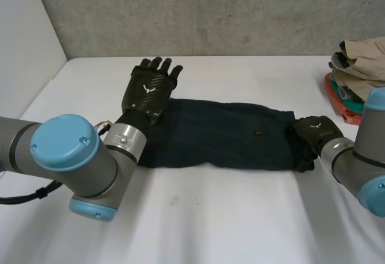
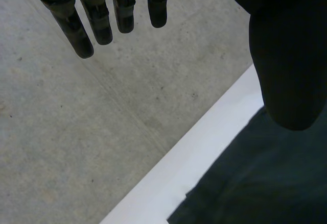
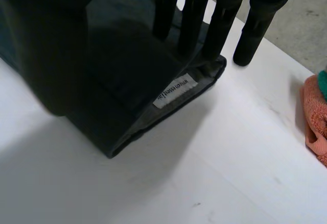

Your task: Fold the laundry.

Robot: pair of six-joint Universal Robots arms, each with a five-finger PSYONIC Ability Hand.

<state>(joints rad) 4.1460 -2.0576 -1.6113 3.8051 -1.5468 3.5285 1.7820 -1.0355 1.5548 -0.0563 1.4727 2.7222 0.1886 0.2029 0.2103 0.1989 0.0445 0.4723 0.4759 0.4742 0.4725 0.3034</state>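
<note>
White table [image 1: 240, 216] under me, grey concrete wall [image 1: 210, 11] behind it. The dark garment [image 1: 228, 138] lies as a long folded strip across the table's middle, parallel to the back edge.

My right hand [image 1: 316, 130] is at the strip's right end. Its fingers [image 3: 191, 25] run straight down the far side of that end and the thumb covers the near side, so I read it as pinching the layers, with the sewn label [image 3: 175, 90] showing just below them. My left hand [image 1: 147, 89] hovers over the left end, near the back edge of the cloth, its fingers [image 2: 76, 30] spread straight and holding nothing.

I judge the step to be bringing the right end over onto the left to halve the strip. To do it well I should keep every layer in the pinch, lift only enough to clear the cloth, and lower my left palm flat onto the left end first so it cannot slide. Then I match edge to edge before letting go, and swing clear of the heap of other laundry [image 1: 361, 65] at the table's right edge.
</note>
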